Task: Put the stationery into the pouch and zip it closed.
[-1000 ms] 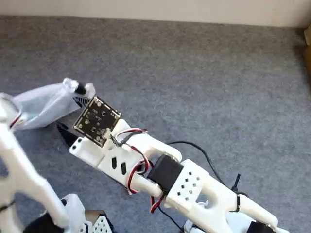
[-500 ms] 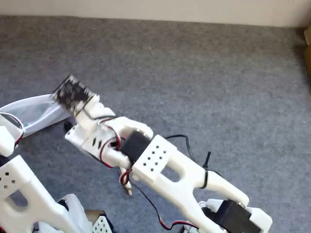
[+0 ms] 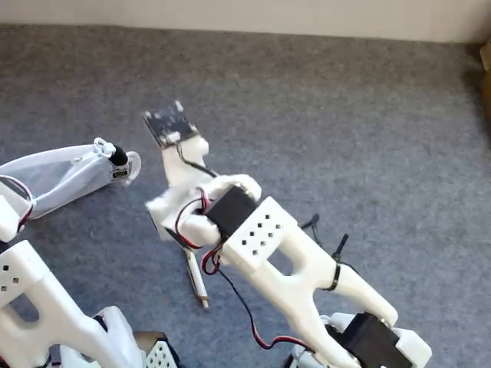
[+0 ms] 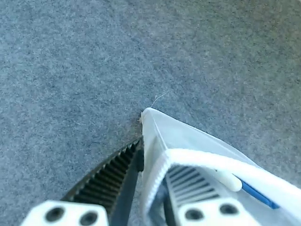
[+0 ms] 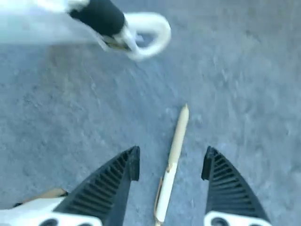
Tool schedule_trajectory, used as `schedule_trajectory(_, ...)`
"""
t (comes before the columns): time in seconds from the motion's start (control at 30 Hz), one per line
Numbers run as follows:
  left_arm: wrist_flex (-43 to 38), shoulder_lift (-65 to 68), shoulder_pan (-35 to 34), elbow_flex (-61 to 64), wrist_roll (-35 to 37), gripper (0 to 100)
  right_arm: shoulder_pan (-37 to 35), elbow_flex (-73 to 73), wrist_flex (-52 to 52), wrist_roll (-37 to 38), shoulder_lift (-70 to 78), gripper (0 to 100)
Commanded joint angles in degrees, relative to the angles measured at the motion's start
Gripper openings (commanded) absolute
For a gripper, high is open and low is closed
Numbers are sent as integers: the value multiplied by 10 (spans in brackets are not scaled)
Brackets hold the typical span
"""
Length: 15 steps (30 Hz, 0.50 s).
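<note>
High view: the translucent white plastic pouch [image 3: 57, 175] lies on the grey felt-covered desk [image 3: 345, 115]. Its black zip slider and white ring pull [image 3: 123, 161] are at the end that faces the right arm [image 3: 261, 238]. A slim cream-coloured pen [image 3: 196, 277] lies loose on the desk, apart from the pouch and off that slider end, partly under the arm.

Left wrist view: the left gripper [image 4: 153, 162] has its ribbed black fingers [image 4: 106, 181] pinched nearly shut on the pouch's edge, holding it. Something blue [image 4: 256, 194] shows through the pouch wall, so I take at least one item to be inside already.

Right wrist view: the right gripper [image 5: 171, 155] hangs over the pen with its fingers [image 5: 115, 181] spread wide, holding nothing. I see no contact with the pen, which lies lengthwise in the gap, its tip towards the pouch's ring pull.

The step, as I read it, is picking up this pen. I'd come straight down so the fingers straddle mid-barrel, then close gently, since a thin round barrel can roll or pivot. The left hold should stay firm, and I cannot tell from here whether the pouch's mouth is open enough.
</note>
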Motion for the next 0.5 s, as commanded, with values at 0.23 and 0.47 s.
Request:
schedule_trajectory(0.23, -10, 2, -6, -1, 4, 53, 6, 168, -154, -14, -2, 205)
schedule_trajectory(0.47, -9, 2, 16, 0, 3, 53, 5, 199, -199, -14, 66, 205)
